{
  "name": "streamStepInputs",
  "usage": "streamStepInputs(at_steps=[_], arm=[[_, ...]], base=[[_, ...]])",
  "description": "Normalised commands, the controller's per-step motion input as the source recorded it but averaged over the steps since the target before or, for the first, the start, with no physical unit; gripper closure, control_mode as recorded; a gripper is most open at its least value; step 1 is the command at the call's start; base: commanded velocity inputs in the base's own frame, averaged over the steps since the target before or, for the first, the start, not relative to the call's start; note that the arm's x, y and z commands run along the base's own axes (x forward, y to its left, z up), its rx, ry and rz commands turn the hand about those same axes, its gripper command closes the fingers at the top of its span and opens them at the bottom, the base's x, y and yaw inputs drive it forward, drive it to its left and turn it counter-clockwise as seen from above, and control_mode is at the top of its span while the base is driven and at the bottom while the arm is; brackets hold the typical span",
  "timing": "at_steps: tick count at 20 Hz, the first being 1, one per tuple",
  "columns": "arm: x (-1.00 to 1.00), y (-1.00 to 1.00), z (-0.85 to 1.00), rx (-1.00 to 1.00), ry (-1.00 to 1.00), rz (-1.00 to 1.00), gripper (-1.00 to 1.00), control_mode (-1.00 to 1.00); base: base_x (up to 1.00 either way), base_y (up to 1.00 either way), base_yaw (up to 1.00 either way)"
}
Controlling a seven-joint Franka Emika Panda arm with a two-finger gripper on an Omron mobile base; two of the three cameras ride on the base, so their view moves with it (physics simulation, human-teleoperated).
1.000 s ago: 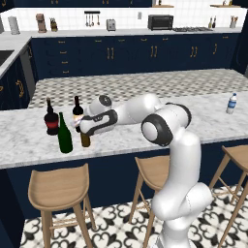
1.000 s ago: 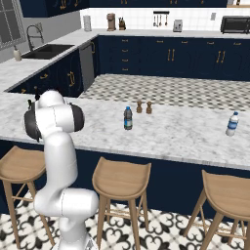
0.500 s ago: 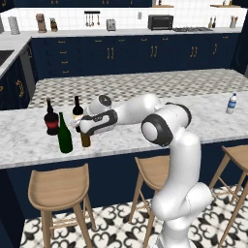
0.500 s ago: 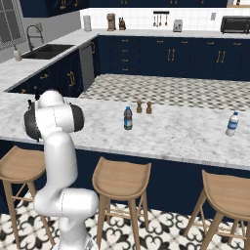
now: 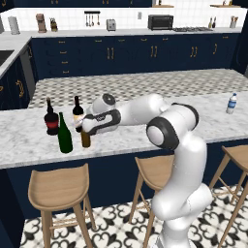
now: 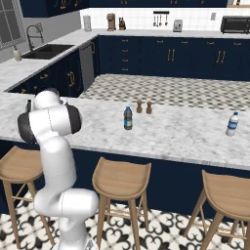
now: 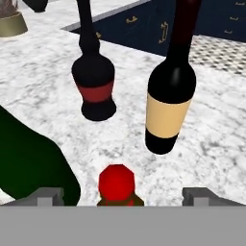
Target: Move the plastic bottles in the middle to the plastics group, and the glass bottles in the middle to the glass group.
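- Gripper (image 7: 117, 196): jaws spread wide, holding nothing; fingertips (image 7: 48, 196) stand either side of the amber bottle's red cap (image 7: 116, 181).
- Amber bottle (image 5: 86, 137): upright on the counter (image 5: 29, 140), long axis vertical, centred between the jaws and just below them.
- Green bottle (image 5: 64, 135): just beside it, on the same counter.
- Glass group: squat red-label bottle (image 7: 93, 89) and yellow-label bottle (image 7: 168, 105) stand near, just beyond the cap.
- Judgement: a straight withdrawal along the bottle's axis would clear the cap without tipping it.
- Bluish plastic bottle (image 6: 128, 118): mid-counter, well apart from the clear water bottle (image 6: 232, 124).

We note two wooden shakers (image 6: 144, 107) side by side on the marble desk (image 6: 185, 136); three wooden stools (image 6: 121, 179) below.
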Motion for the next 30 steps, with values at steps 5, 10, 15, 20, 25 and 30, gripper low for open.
streamStepInputs(at_steps=[5, 10, 15, 20, 25, 30], arm=[[-0.21, -0.32, 0.54, 0.0, 0.0, 0.0, -1.0, -1.0], [-0.54, -0.37, 0.43, 0.0, -0.01, -0.06, -1.0, -1.0], [-0.63, -0.64, 0.26, 0.0, -0.02, -0.1, -1.0, -1.0], [-0.33, -0.64, 0.25, 0.0, 0.0, -0.12, -1.0, -1.0], [-0.39, -0.67, 0.21, 0.0, 0.0, -0.11, -1.0, -1.0], [-0.34, -0.66, 0.14, 0.0, 0.0, -0.13, -1.0, -1.0]], base=[[0.0, 0.0, 0.0], [0.0, 0.0, 0.0], [0.0, 0.0, 0.0], [0.0, 0.0, 0.0], [0.0, 0.0, 0.0], [0.0, 0.0, 0.0]])
